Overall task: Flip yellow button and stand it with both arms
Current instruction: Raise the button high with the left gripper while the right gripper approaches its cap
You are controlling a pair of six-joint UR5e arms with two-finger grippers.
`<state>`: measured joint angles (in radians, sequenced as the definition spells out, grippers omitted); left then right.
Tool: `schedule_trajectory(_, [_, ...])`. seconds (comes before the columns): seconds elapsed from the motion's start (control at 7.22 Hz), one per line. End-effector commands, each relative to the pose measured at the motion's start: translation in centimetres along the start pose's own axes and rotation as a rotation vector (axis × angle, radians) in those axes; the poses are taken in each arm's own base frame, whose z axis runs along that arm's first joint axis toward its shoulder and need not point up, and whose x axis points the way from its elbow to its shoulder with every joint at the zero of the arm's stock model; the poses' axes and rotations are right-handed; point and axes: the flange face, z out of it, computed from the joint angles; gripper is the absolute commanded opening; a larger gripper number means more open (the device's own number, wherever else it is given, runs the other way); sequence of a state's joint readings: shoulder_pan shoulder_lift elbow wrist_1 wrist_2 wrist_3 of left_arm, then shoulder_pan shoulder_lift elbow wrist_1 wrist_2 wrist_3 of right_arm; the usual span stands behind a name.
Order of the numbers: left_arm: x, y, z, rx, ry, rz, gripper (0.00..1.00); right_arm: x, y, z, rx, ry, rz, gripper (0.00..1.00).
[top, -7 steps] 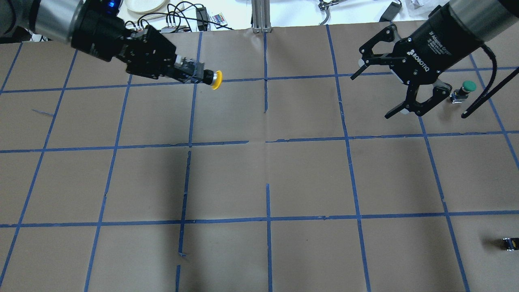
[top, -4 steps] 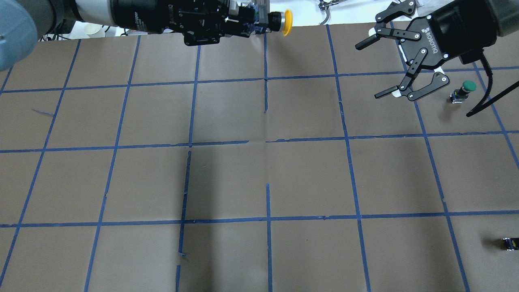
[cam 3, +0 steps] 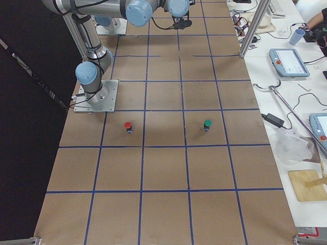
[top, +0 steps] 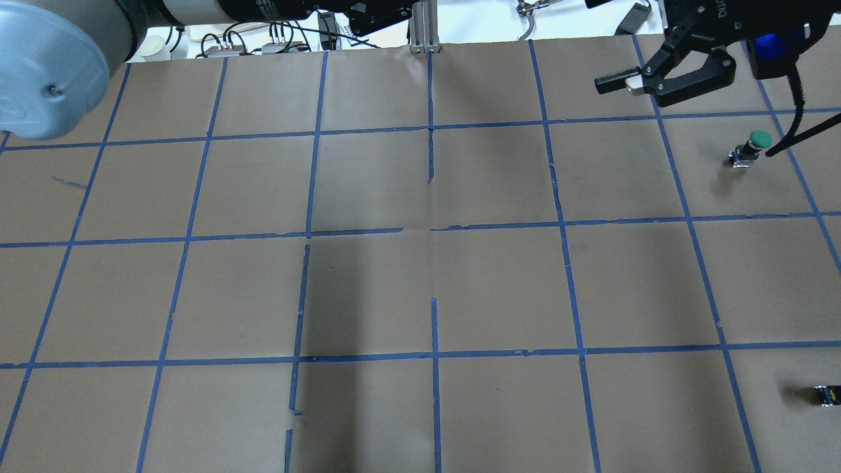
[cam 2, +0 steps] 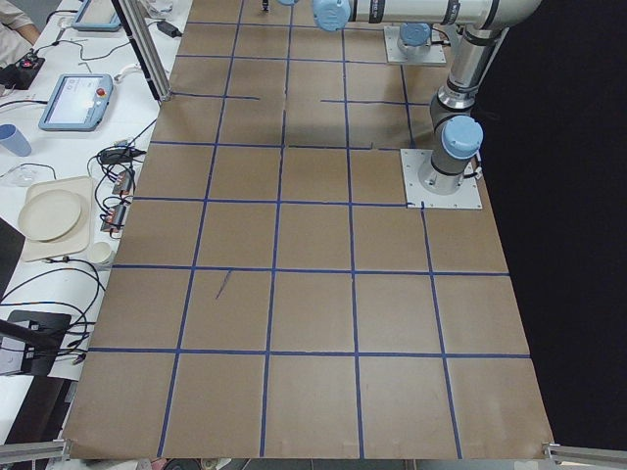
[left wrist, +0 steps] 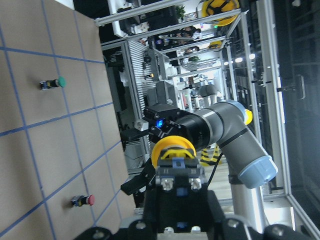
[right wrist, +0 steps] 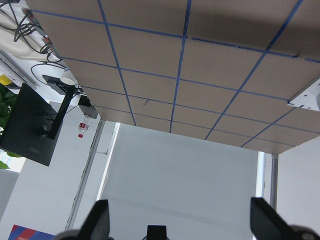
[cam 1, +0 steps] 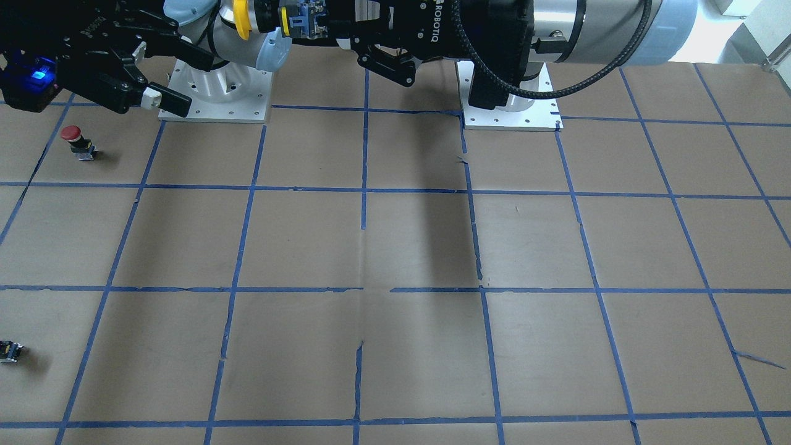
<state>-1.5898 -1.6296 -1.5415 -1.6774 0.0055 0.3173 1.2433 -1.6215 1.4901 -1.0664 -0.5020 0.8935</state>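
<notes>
The yellow button (cam 1: 242,18) is held sideways in the air by my left gripper (cam 1: 295,23), which is shut on its black-and-grey body, cap pointing at the right gripper. In the left wrist view the yellow cap (left wrist: 172,149) sits beyond the gripped body (left wrist: 178,176). My right gripper (cam 1: 178,77) is open and empty, a short gap from the cap, also raised above the table. It shows open at the top right of the overhead view (top: 596,43). The right wrist view shows its two fingertips (right wrist: 99,220) spread wide. The button is out of the overhead view.
A red-capped switch (cam 1: 72,133) and a green-capped switch (top: 759,139) stand on the brown taped table (top: 433,263), below the right gripper. The red-capped switch's black-grey body shows at the overhead view's right edge. Cables and plates lie beyond the far edge.
My left arm has carried the yellow button up and to the right, out of the top of the overhead view. The right gripper has risen towards the far edge and stays open.
</notes>
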Motion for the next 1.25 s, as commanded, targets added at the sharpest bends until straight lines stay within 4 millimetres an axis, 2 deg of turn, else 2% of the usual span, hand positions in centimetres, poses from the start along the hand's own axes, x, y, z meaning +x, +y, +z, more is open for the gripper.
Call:
schedule_trajectory(0.0, [1.2,0.4,0.3,-0.005,-0.003,-0.093,0.13,0.4,4.3,-0.8,-0.015,-0.043,0.03,1.0])
schedule_trajectory(0.14, [0.9,0.4,0.3,-0.005,-0.003,-0.11,0.13,0.3,5.8,-1.3,-0.029,-0.063,0.044,1.0])
schedule_trajectory(0.42, [0.9,0.4,0.3,-0.005,-0.003,-0.112,0.13,0.4,8.3,-0.1,-0.067,-0.06,0.078,1.0])
schedule_trajectory(0.83, [0.5,0.3,0.3,-0.005,-0.002,-0.118,0.13,-0.7,9.1,-0.4,-0.08,-0.107,0.075,1.0])
schedule_trajectory(1.11, [0.6,0.2,0.3,-0.005,0.0,-0.115,0.13,-0.3,9.6,1.6,-0.089,-0.062,0.098,1.0])
